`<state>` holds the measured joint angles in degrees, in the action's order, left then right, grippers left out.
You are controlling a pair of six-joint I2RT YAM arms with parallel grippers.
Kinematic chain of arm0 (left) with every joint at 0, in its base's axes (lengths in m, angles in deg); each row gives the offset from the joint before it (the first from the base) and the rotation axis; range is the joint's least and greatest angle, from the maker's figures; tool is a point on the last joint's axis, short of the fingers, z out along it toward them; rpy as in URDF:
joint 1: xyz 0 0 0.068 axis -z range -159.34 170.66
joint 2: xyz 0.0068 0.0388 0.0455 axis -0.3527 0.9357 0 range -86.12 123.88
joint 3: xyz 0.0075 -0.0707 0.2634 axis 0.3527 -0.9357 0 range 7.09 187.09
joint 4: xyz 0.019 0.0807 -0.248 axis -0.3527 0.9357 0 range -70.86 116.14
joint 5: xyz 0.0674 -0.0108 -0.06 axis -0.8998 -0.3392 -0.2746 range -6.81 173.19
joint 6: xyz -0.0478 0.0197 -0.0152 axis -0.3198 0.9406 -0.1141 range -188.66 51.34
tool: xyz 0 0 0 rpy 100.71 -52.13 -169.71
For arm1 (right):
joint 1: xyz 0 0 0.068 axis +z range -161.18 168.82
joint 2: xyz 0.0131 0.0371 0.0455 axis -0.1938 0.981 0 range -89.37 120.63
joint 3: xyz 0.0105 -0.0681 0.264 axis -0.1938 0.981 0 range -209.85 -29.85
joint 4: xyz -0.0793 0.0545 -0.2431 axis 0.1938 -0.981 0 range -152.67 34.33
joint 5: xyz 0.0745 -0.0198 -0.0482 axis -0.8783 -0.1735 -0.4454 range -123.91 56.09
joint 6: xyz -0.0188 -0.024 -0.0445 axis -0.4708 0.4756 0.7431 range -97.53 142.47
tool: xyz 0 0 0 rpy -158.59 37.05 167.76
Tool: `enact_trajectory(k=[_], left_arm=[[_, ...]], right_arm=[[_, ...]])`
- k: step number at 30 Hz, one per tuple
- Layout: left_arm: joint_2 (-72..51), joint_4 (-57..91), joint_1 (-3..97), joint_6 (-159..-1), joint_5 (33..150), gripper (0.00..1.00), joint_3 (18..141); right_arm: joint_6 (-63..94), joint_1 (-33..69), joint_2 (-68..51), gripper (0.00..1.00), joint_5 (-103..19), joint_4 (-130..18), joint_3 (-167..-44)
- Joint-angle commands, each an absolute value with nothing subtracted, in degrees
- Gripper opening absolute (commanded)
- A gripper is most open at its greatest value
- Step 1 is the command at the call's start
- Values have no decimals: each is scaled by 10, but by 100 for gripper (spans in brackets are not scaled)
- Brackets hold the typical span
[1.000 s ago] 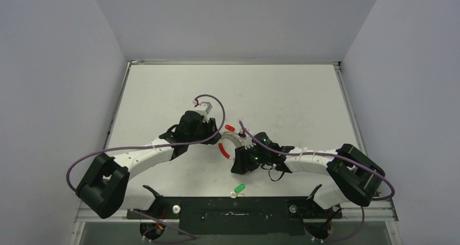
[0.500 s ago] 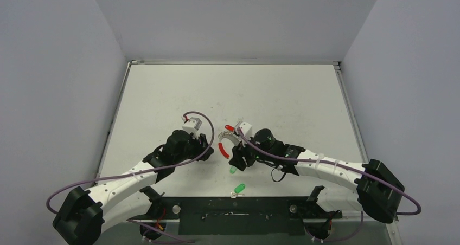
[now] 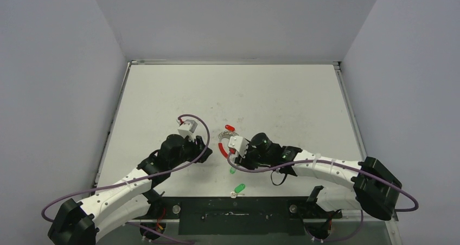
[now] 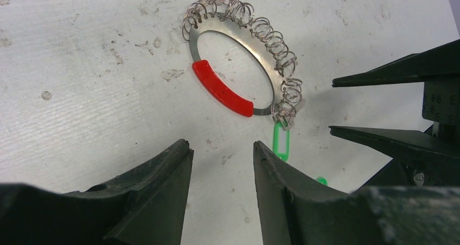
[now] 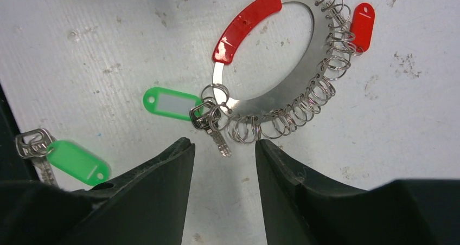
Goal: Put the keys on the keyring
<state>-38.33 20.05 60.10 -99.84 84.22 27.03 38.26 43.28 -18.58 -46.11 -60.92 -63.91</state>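
The keyring [image 5: 287, 90] lies flat on the table: a silvery metal loop strung with several small wire rings, with a red sleeve [image 5: 247, 25] on one arc. One key [image 5: 219, 139] with a green tag [image 5: 171, 104] has its head caught among the small rings at the loop's end. The other key [image 5: 38, 147], with its own green tag [image 5: 78, 161], lies loose nearer the table's front edge. My right gripper [image 5: 223, 144] is open and empty just short of the ringed key. My left gripper [image 4: 222, 147] is open and empty, a little back from the keyring [image 4: 260, 44]. The top view shows the keyring [image 3: 222, 149] between both grippers.
A red tag [image 5: 362, 20] hangs off the far side of the loop. The right gripper's black fingers [image 4: 390, 74] reach in from the right in the left wrist view. The loose key [image 3: 238, 189] lies close to the black base rail [image 3: 233, 207].
The left arm has pulled back from the keyring toward the near left. The right gripper has swung round beside the loop, and a green-tagged key now shows below the ring.
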Motion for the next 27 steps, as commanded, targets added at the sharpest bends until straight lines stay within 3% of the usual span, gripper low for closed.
enact_trajectory(k=[1,12,18,27], left_arm=[[-388,189,604,-1007,836,44,274],[-395,191,606,-1009,836,44,276],[-395,189,606,-1011,822,44,274],[-396,189,607,-1012,821,44,272]], right_arm=[[463,440,-155,44,-443,-597,-656],[517,472,-84,43,-416,-617,-694],[513,474,-71,35,-404,-595,-694],[513,475,-32,36,-398,-601,-718]])
